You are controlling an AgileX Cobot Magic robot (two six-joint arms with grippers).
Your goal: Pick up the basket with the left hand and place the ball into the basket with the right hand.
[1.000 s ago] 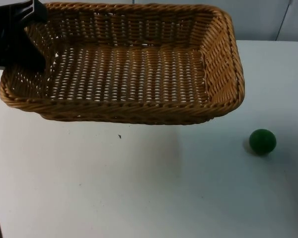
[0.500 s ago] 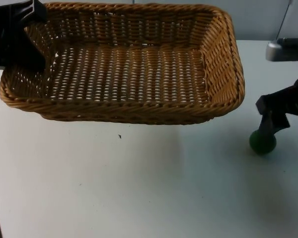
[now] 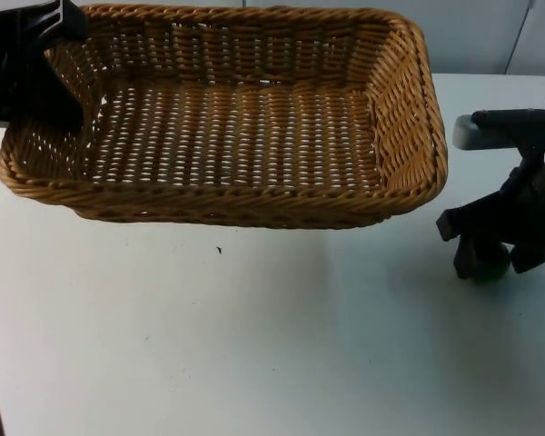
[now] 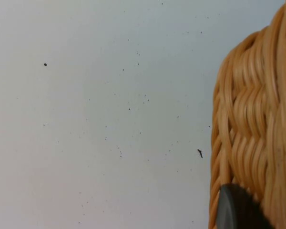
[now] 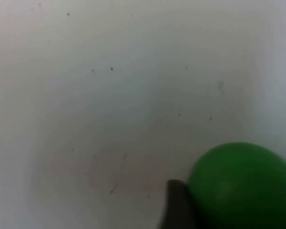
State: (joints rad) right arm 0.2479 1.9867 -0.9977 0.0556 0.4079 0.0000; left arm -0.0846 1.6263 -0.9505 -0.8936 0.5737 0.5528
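Right, you've got the wicker basket (image 3: 227, 118) held off the white table (image 3: 254, 345), its shadow lying on the table under its near edge, and its far rim is just inside the frame. At the basket's left end the left gripper (image 3: 36, 77) is a black mass over the rim; from the top view you can't separate its fingers, but the left wrist view puts a black fingertip (image 4: 236, 210) flat against the woven basket wall (image 4: 257, 119), so read it as clamped on that wall. Beside the wall in that view you see bare table (image 4: 95, 105) with dark specks on it.

Now look to the right of the basket, close beside it: the right gripper (image 3: 486, 259) is down at the table, right over the green ball (image 3: 490, 270). From above you can barely make the ball out, just a dark rounded shape under the black fingers. The right wrist view gives you more: the ball (image 5: 240, 186) sits on the table, partly cut off by the frame, with one dark fingertip (image 5: 176, 205) touching its side. You can't tell from these views whether the fingers have closed on it or merely straddle it.

No labels, brands or writing can be read on anything you're seeing
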